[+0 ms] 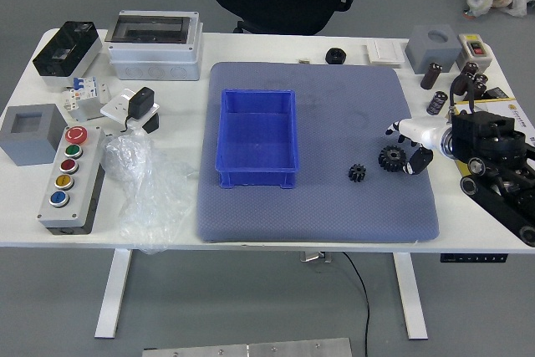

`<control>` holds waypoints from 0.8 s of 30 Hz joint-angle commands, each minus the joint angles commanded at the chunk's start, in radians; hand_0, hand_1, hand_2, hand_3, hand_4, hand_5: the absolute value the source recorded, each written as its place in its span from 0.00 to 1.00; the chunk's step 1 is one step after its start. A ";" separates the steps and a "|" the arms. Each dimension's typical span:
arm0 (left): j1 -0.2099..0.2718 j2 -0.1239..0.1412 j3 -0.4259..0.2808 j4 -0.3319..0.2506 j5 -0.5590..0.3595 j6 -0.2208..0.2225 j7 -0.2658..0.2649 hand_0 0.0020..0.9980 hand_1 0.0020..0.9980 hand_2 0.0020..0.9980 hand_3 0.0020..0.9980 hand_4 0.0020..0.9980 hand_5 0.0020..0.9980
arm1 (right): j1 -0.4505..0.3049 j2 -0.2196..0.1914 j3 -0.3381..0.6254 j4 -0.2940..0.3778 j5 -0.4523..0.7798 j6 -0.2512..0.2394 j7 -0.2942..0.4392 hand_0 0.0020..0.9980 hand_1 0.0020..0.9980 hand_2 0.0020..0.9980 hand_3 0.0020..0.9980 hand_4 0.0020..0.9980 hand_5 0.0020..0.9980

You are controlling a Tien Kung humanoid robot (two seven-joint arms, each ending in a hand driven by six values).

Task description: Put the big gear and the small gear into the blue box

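We see the right hand (430,136) open at the big gear (392,158), right of centre
We see its fingers parted, gripping nothing; the small gear (357,173) lies right of centre, the blue box (257,178) left of centre

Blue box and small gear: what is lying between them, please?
Only a bare strip of grey mat lies between the blue box and the small gear, in the head view.

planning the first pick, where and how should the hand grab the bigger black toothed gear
Probably by its toothed rim, coming from the right: the bigger black toothed gear lies flat, and the robot's right hand is already beside that edge, thumb and fingers likely straddling it.
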 joint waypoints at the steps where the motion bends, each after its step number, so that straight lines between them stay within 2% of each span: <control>1: 0.000 0.000 0.000 0.000 0.001 0.000 0.000 0.86 0.83 0.82 0.77 0.59 0.37 | 0.000 0.000 0.000 0.000 0.000 0.000 0.000 0.70 0.71 0.82 0.91 0.74 0.00; 24: -0.004 -0.004 -0.003 -0.001 0.004 0.000 0.000 0.86 0.83 0.82 0.77 0.59 0.37 | -0.005 0.014 -0.007 -0.011 -0.001 0.002 -0.005 0.70 0.71 0.82 0.84 0.73 0.00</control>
